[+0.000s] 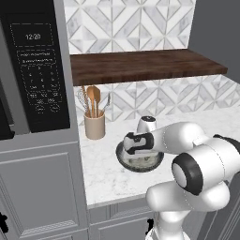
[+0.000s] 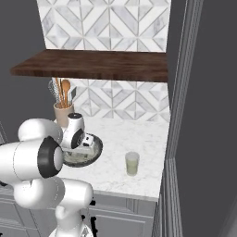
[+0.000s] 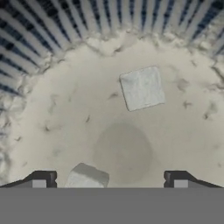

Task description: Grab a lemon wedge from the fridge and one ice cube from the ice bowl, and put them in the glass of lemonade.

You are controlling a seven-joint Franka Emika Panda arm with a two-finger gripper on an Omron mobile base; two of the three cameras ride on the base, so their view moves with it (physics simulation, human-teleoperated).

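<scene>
Ice cube [image 3: 86, 177], low in frame between released claw [image 3: 109, 180] tips: light, rigid, slippery; grip flat sides.

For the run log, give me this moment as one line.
gripper: open, over ice bowl | ice cube: in bowl, ungrasped | glass of lemonade: on counter

Light is even and soft in both base views, with no glare on the marble counter [image 1: 108, 173]. The wooden shelf [image 1: 145, 65] casts a dim band on the tiled wall beneath it. In the hand view, a round soft shadow lies on the pale bowl [image 3: 52, 109] floor just ahead of the gripper [image 3: 109, 179], between its tips. The ice cube [image 3: 142, 88] beyond that shadow looks fairly sharp; the nearer cube [image 3: 86, 177] is about as sharp. All pictures are coarse and slightly pixelated.
</scene>
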